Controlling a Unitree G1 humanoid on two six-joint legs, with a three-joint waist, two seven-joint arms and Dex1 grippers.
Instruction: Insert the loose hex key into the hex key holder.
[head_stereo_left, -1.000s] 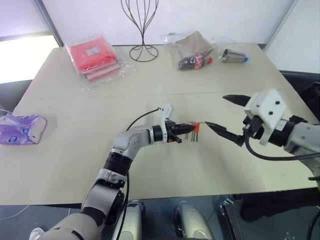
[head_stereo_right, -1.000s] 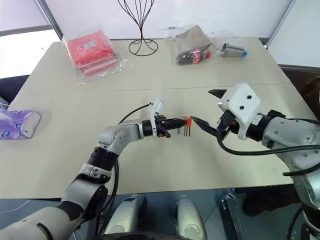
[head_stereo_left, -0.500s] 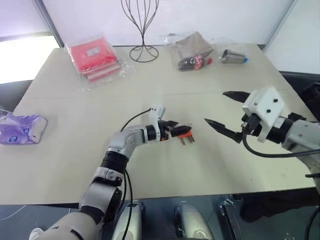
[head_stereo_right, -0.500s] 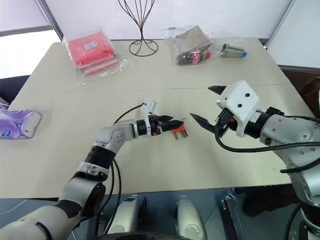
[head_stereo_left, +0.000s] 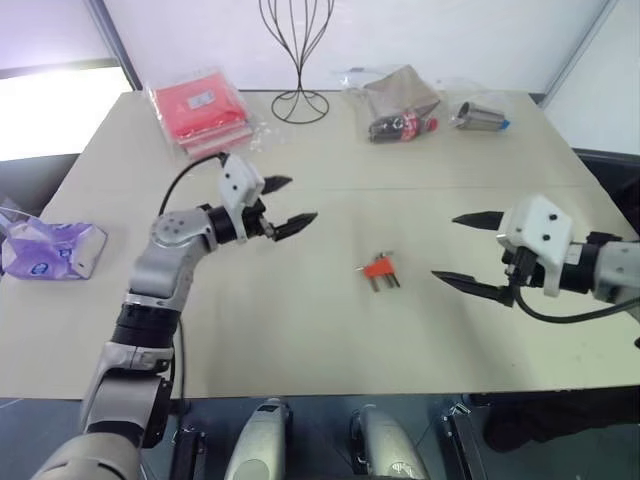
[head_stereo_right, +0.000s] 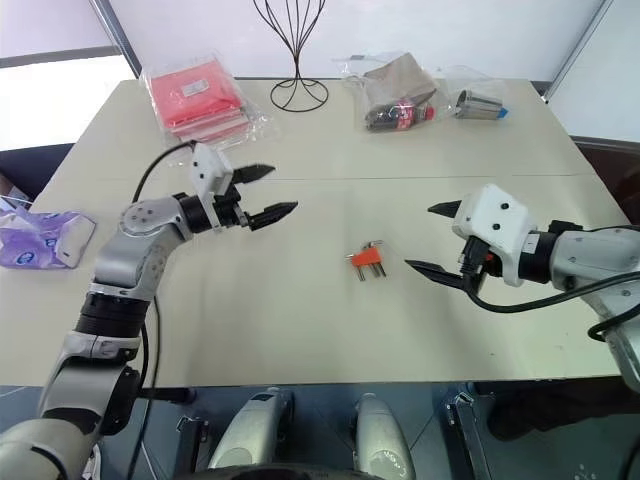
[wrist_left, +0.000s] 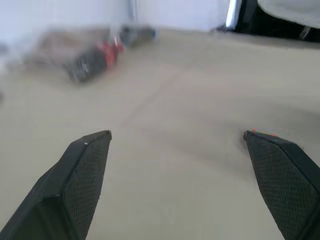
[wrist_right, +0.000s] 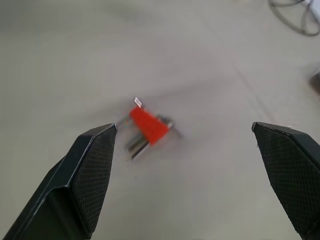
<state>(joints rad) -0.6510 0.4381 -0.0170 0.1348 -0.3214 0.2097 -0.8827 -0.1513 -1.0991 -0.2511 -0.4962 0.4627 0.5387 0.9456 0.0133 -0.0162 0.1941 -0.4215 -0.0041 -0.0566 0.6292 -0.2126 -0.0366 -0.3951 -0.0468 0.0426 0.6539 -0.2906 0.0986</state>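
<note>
one hex key holder (head_stereo_left: 378, 268), two end effectors

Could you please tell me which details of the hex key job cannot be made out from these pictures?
- Whether the long key sits seated in the small orange-red plastic hex key holder: head views, too small; right wrist view, blurred.
- How many short grey keys stick out of it: same views, too small, blurred.
- What the clear bag with a dark bottle holds: left wrist view, blurred; head views, plastic covers it.
</note>
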